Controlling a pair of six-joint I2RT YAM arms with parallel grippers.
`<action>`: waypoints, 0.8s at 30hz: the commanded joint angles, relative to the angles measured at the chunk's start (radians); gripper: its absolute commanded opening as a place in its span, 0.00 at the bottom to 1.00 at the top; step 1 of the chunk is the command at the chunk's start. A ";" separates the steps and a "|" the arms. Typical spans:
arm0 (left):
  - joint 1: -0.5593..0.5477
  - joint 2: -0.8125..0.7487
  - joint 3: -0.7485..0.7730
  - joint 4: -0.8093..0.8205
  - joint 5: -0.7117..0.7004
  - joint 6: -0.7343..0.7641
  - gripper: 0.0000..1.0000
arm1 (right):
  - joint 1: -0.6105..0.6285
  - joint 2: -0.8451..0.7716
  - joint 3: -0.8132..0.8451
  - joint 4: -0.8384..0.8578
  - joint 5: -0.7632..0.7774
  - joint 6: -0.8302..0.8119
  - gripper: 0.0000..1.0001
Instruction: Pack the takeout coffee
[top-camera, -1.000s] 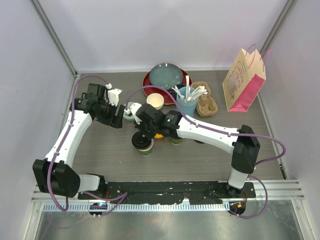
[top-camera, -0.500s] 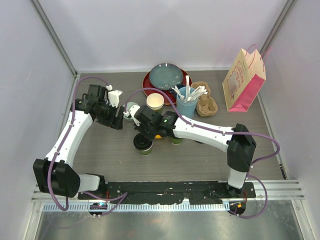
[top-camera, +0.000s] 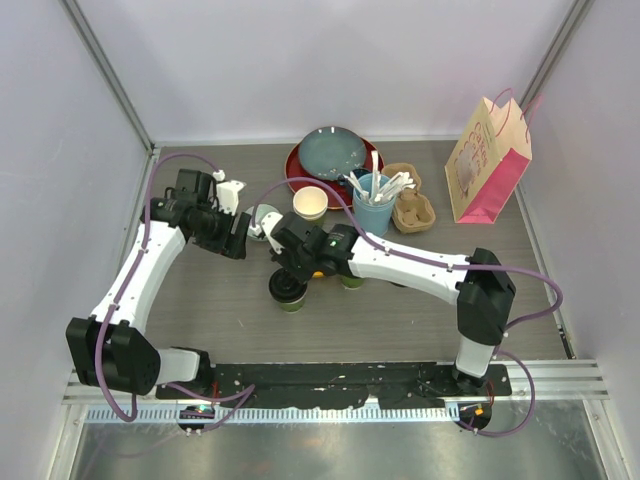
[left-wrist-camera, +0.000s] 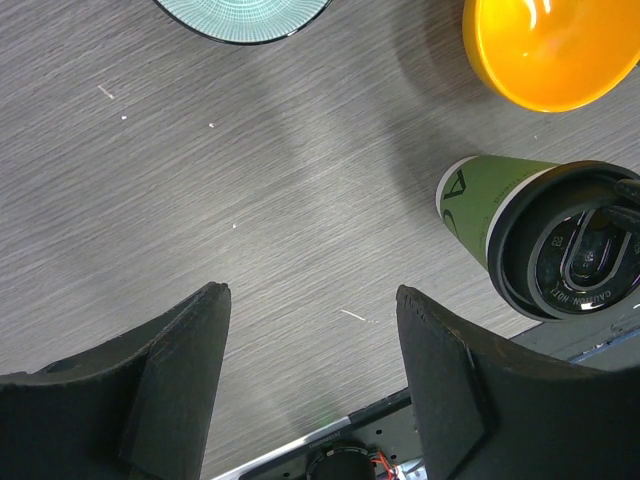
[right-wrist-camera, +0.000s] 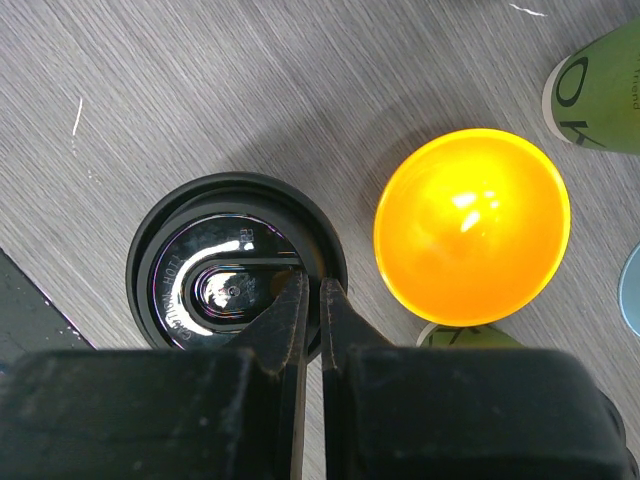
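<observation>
Near the middle of the dark wood-grain worktop (top-camera: 400, 320) stands a dark-green paper cup (left-wrist-camera: 470, 205). It is upright, so its long axis is vertical, and it is capped with a round black plastic lid (right-wrist-camera: 215, 280). The right gripper (right-wrist-camera: 308, 288) hangs tilted above it, jaws clenched to a thin slit, with the tips at the lid's rim on the side facing a glossy orange bowl (right-wrist-camera: 470, 225) just beside the cup. Whether the tips pinch that rim or only press on it cannot be told. The left gripper (left-wrist-camera: 310, 295) hovers released and empty toward the left edge; the cup lies off to one side of its gap, not between the jaws, so the right arm is clearly nearer. A second green cup (top-camera: 352, 281) sits just past the bowl, partly under the right arm. Toward the back right, a light-blue cup (top-camera: 375, 215) holds white utensils (top-camera: 385, 185). Beside it is a brown pulp carrier (top-camera: 412, 210) whose wells look unfilled. A pink paper bag (top-camera: 487, 165) stands at the right edge, its inside unseen. Packing probably means carrying the cups well across to these.
</observation>
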 joint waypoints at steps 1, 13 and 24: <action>0.006 -0.014 0.012 0.001 0.026 0.003 0.71 | 0.000 -0.053 -0.020 0.025 0.000 0.010 0.01; 0.006 -0.008 0.020 -0.006 0.035 0.005 0.71 | 0.008 -0.110 -0.050 0.066 -0.024 0.009 0.01; 0.008 -0.007 0.020 -0.008 0.041 0.006 0.71 | 0.006 -0.138 -0.073 0.095 -0.043 0.006 0.01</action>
